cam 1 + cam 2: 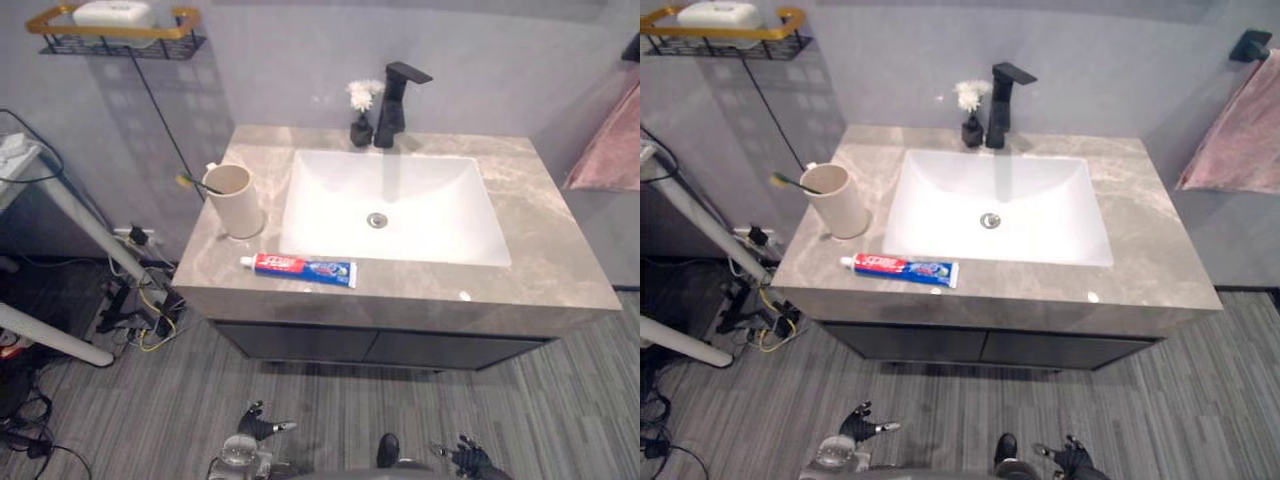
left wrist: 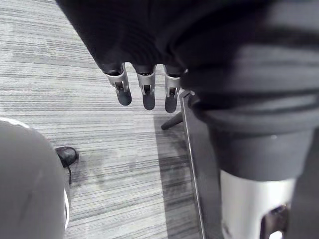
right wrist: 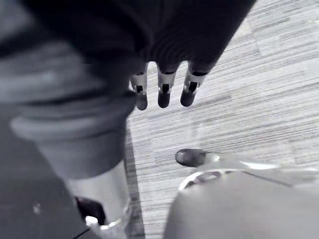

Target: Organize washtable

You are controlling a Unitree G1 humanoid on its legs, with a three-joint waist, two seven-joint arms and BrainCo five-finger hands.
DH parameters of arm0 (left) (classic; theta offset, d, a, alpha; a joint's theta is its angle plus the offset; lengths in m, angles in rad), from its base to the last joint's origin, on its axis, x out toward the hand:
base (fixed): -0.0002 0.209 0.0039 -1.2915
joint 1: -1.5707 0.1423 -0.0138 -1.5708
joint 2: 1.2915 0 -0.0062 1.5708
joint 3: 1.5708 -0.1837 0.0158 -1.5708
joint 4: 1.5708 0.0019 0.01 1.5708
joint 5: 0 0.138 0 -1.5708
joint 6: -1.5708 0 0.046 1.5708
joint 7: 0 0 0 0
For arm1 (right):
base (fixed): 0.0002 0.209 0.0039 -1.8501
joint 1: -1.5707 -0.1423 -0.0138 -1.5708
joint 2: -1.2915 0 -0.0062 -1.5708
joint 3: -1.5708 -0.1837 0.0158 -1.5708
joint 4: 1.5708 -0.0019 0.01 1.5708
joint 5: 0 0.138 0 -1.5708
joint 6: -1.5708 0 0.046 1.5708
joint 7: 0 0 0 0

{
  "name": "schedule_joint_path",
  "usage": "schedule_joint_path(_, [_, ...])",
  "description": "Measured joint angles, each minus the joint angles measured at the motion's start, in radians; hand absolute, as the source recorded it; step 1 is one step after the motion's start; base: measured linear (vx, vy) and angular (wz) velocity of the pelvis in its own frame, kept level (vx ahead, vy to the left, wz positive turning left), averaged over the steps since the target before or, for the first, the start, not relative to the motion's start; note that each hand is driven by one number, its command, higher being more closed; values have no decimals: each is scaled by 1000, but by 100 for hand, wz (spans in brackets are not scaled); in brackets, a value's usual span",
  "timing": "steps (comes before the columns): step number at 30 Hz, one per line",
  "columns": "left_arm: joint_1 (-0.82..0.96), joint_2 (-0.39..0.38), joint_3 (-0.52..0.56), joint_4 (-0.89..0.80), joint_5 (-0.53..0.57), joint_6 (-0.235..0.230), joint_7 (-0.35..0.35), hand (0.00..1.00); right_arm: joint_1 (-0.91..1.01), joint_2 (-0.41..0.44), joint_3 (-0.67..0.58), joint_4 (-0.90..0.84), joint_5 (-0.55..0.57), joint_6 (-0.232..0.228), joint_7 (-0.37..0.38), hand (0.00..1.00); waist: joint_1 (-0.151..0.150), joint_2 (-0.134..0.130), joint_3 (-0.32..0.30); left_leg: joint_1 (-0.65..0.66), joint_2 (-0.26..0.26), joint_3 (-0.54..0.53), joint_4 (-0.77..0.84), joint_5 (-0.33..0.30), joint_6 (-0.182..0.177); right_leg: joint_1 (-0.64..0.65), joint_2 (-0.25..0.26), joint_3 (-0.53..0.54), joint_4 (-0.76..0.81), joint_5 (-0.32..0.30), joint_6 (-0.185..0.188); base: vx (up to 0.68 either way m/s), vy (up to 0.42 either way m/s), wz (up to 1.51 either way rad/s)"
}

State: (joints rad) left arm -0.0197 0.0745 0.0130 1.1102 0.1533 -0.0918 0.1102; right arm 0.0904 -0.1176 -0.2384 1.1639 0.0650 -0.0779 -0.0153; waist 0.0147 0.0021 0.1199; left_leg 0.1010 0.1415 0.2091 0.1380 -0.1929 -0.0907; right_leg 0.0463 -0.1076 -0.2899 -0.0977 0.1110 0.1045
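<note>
The washtable was seen from above, with its white sink set into the grey stone top. The things to be put in order were gathered on the left and front of that top. A toothpaste tube was laid flat along the front edge, just before the sink, where it could be judged out of place and the likeliest thing to be tidied first. A beige cup was stood upright to the left of the sink, near the tube but apart from it, and a toothbrush was leaned in it with its head over the rim — a natural holder for the tube as well. At the back, a black faucet was mounted behind the sink, with a small dark vase of white flowers just beside it. These seemed already settled. On the wall, a wire shelf carried a white soap, and a pink towel was hung at the right. The left hand and the right hand were held low, well short of the counter, over the striped floor. In the wrist views the left fingers and the right fingers were stretched out straight with nothing held in them — so the task was judged not yet begun, and a reach up to the counter would be called for first.
</note>
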Motion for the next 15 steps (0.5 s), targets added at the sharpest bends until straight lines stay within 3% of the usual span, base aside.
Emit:
schedule_joint_path(8, [4,1,15,-8,-40,-4,10,0,17,22,-50,0,26,8,-3,0,-3,-3,-19,-25,-37,-47,-5,3,6,-1,-37,-37,-5,6,10,-51,52,15])
schedule_joint_path(15, [192,-27,120,-455,-103,-21,47,0,24,27,-60,-10,46,-14,-7,0,4,0,-33,-46,-57,-116,-30,28,15,1,-55,-109,-1,2,16,44,22,32])
